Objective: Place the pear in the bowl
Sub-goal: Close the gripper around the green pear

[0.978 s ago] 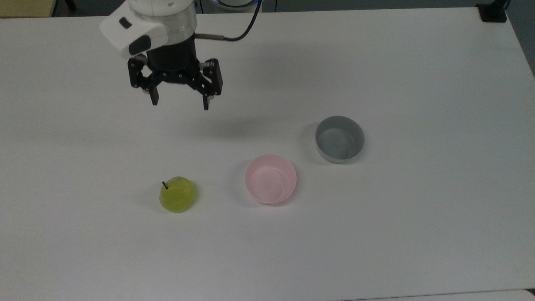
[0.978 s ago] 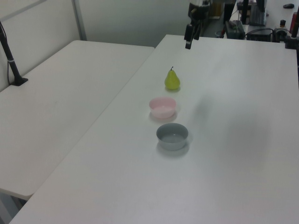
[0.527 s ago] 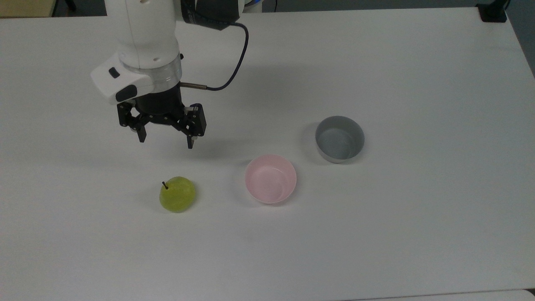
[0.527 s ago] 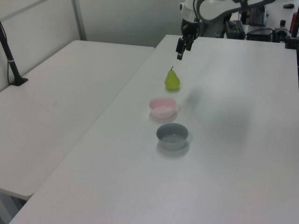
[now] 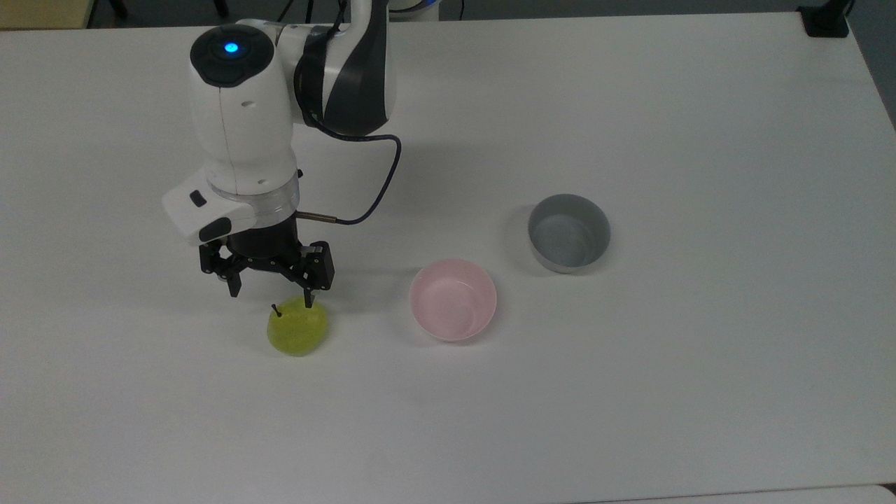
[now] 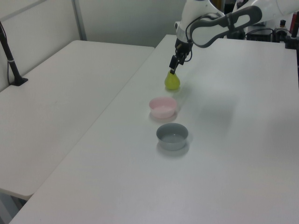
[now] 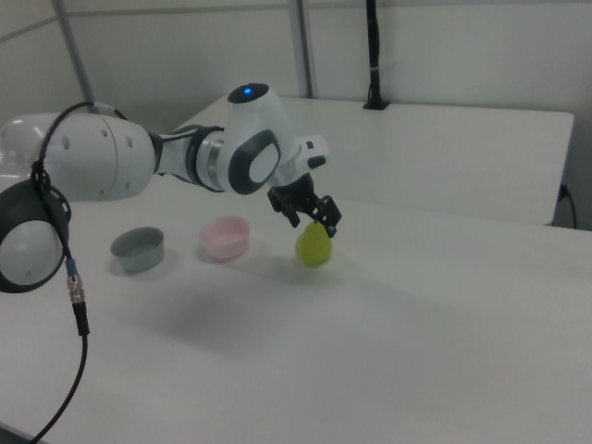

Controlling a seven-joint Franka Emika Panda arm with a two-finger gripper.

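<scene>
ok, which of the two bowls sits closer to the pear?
The pink bowl, with the rounded wall. It sits right next to the pear. The grey straight-sided bowl lies beyond the pink one, farther from the fruit.

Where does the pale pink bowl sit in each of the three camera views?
Top view: the pink bowl sits just below centre, between the pear and the grey bowl.
Left view: centre, below the pear.
Right view: left of centre, left of the pear.
Shared landmark: it lies between the pear and the grey bowl in every view.
</scene>
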